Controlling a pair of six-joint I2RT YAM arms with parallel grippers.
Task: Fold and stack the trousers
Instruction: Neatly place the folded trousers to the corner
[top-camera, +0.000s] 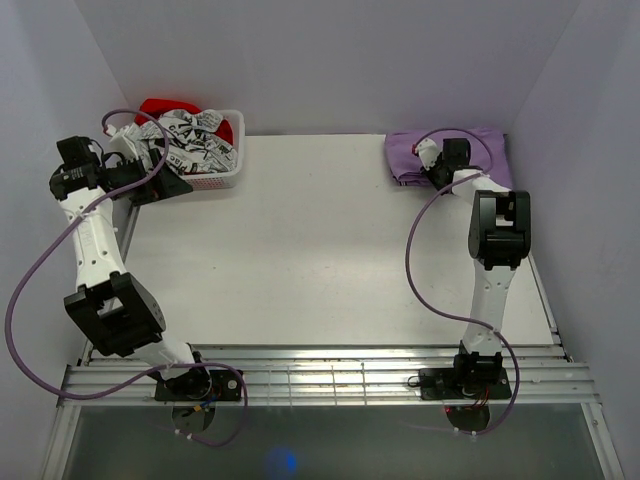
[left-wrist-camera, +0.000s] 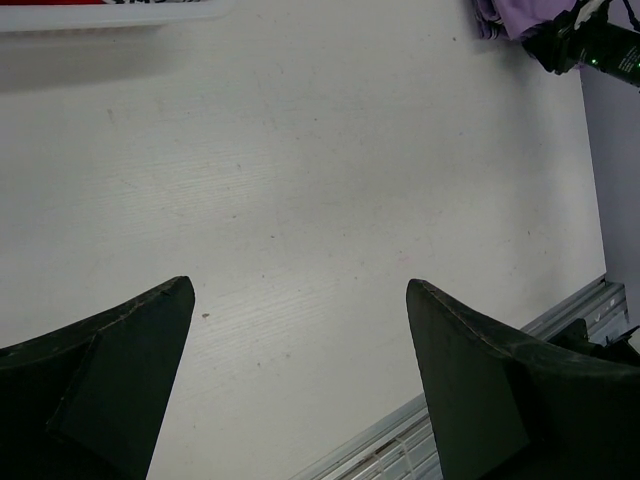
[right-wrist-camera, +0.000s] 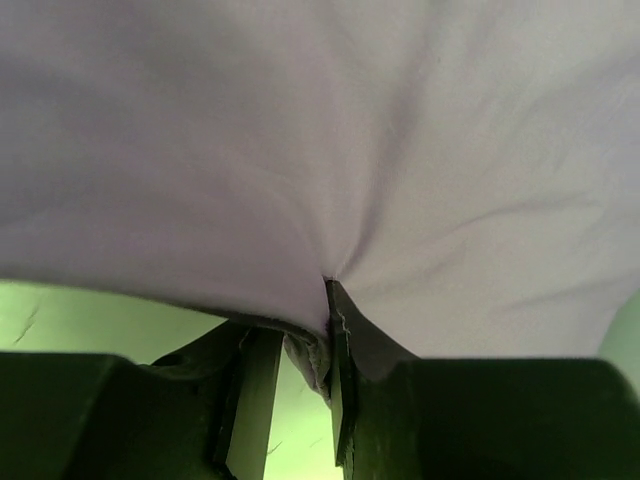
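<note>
Off on my left side, my left gripper (left-wrist-camera: 298, 300) stood spread wide and held nothing, its two dark wedge-shaped fingers (left-wrist-camera: 120, 370) framing the bare table (left-wrist-camera: 300, 180) beneath them. The danger there, as I judged it, was a careless swing. The white plastic basket (top-camera: 218, 178) sat just beside that gripper, and a nudge could have shoved it or spilled its laundry (top-camera: 190, 140), a crumpled soft heap of red cloth and black-and-white print. The arm's thin purple cable (top-camera: 125, 113) looped close above the basket's rim and might have snagged on it. Between my two grippers the table lay flat, matte and off-white with faint scuffs, and it looked hard and smooth enough to let cloth slide. Well away from the left gripper, the trousers (right-wrist-camera: 320, 150) were a folded lilac bundle lying under and around the fingertips of my right gripper (right-wrist-camera: 300, 350), at the table's far right corner. The jaws stood narrow, pinched on a small pleat of that cloth, with creases radiating from the bite. I thought that the weak point. The fabric looked thin, smooth and limp, so a pull could have slipped the pleat free, or lifted only the top layer and dragged the fold open. Pushing further out could have crowded the bundle against the wall (top-camera: 560, 100) beside it.
</note>
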